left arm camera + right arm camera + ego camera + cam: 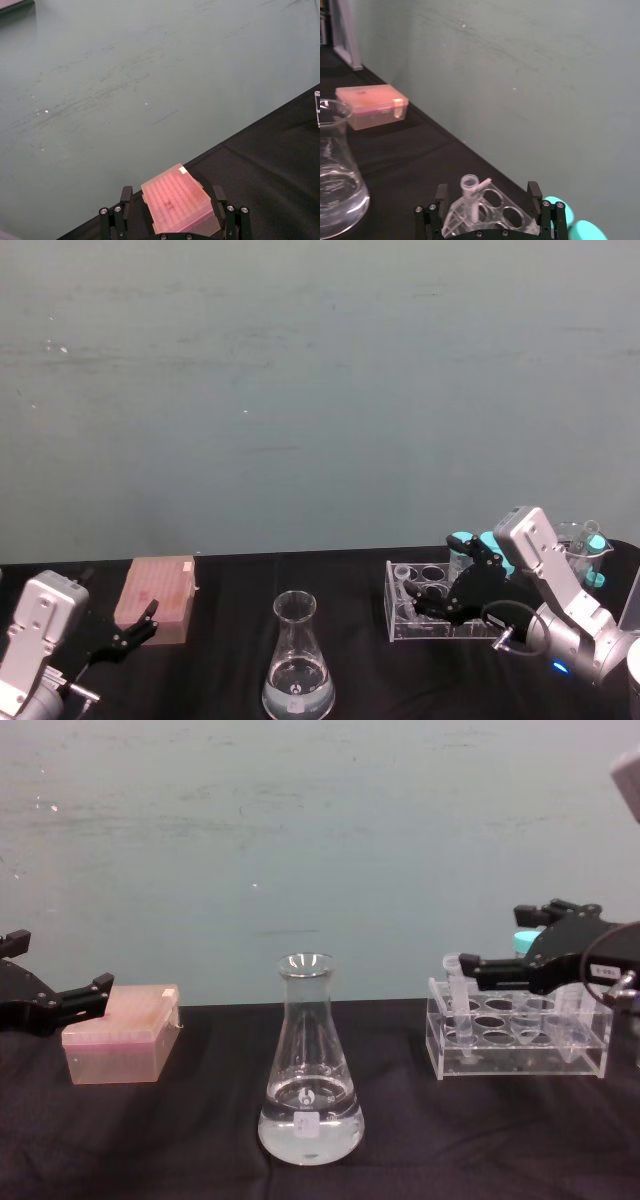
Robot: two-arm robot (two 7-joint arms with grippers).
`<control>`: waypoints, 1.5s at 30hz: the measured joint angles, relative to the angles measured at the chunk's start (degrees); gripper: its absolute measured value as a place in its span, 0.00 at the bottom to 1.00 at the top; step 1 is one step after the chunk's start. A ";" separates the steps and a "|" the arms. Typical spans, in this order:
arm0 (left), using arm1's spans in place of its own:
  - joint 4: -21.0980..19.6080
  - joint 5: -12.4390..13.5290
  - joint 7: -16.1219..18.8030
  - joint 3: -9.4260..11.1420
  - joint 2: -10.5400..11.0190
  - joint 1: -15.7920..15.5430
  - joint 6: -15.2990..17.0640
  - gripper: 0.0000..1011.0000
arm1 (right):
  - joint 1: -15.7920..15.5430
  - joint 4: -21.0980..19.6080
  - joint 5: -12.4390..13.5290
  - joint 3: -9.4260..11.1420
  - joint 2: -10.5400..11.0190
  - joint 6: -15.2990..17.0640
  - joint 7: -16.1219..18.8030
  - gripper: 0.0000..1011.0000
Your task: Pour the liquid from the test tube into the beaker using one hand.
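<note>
We are at the rack, and nothing is gripped yet. The right gripper [487,188] has its fingers spread wide on either side of the test tube [470,197], neither pad touching it. The tube stands upright in an end hole of the clear rack [520,1045], on the side nearer the beaker [310,1080], with its small lid flipped open at the rim. We cannot make out the liquid level inside the tube. The beaker sits well apart from the rack at mid-table, with a shallow pool of clear liquid [310,1138] already in its base. The left gripper [172,195] is parked on the far side, jaws released, just beside the pink box [120,1040].

Here is where it could go wrong, as we judge it:

- **The grasp.** The tube is slim. If the fingers close off-centre, one pad arrives first and tips the tube in its hole or shoves the light rack across the black cloth [200,1160].
- **The lift.** A lift that is not straight up could bring the rack along.
- **The neighbours.** The teal-capped tubes [562,214] stand close by one finger and could get knocked.
- **The pour.** The beaker's neck is narrow, so a misaligned rim or that dangling lid would send liquid down the outside.
</note>
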 joint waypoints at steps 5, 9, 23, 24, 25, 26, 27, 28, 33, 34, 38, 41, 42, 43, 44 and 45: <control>0.00 0.01 0.00 0.00 0.00 0.00 0.00 0.99 | 0.58 0.98 -0.06 -0.06 -0.80 0.72 1.94 0.99; 0.00 0.00 0.00 0.00 0.00 0.00 0.00 0.99 | 1.09 1.76 -0.46 -0.03 -1.28 1.24 2.88 0.99; 0.00 0.00 0.00 0.00 0.01 0.00 0.00 0.99 | 3.39 5.62 -1.06 1.01 -3.59 2.31 5.79 0.99; 0.00 0.00 0.00 0.00 0.01 0.00 0.00 0.99 | 3.51 5.88 -1.06 1.11 -3.72 2.35 5.93 0.99; 0.00 0.01 0.00 0.00 0.01 0.00 0.00 0.99 | 3.85 6.48 -1.06 1.33 -4.03 2.41 6.26 0.99; 0.00 0.00 0.00 0.00 0.01 0.00 0.00 0.99 | 4.02 6.78 -1.06 1.43 -4.17 2.43 6.40 0.99; 0.00 0.01 0.00 0.00 0.01 0.00 0.00 0.99 | 4.37 7.38 -1.02 1.59 -4.47 2.44 6.72 0.99; 0.00 0.00 0.00 0.00 0.00 0.00 0.00 0.99 | 4.57 7.77 -1.00 1.65 -4.61 2.44 6.92 0.99; 0.00 0.00 0.00 0.00 0.00 0.00 0.00 0.99 | 5.98 10.22 -0.68 1.86 -5.39 2.41 8.40 0.99; 0.00 0.00 0.00 0.00 0.00 0.00 0.00 0.99 | 6.17 10.56 -0.65 1.87 -5.49 2.40 8.58 0.99; 0.00 0.01 0.00 0.00 0.00 0.00 0.00 0.99 | 7.10 12.07 -0.64 1.78 -5.89 2.29 9.36 0.99; 0.00 0.01 0.00 0.00 0.00 0.00 0.00 0.99 | 7.65 13.15 -0.78 1.60 -6.16 2.18 9.75 0.99; 0.00 0.01 0.00 0.00 0.00 0.00 0.00 0.99 | 7.94 13.69 -0.92 1.49 -6.29 2.08 9.88 0.99; 0.00 0.00 0.00 0.00 0.01 0.00 0.00 0.99 | 8.09 13.95 -1.00 1.43 -6.36 2.01 9.93 0.99; 0.00 0.00 0.00 0.00 0.00 0.00 0.00 0.99 | 8.25 14.18 -1.09 1.38 -6.42 1.94 9.99 0.99; 0.00 0.01 0.00 0.00 0.00 0.00 0.00 0.99 | 8.38 14.43 -1.19 1.33 -6.46 1.87 10.03 0.99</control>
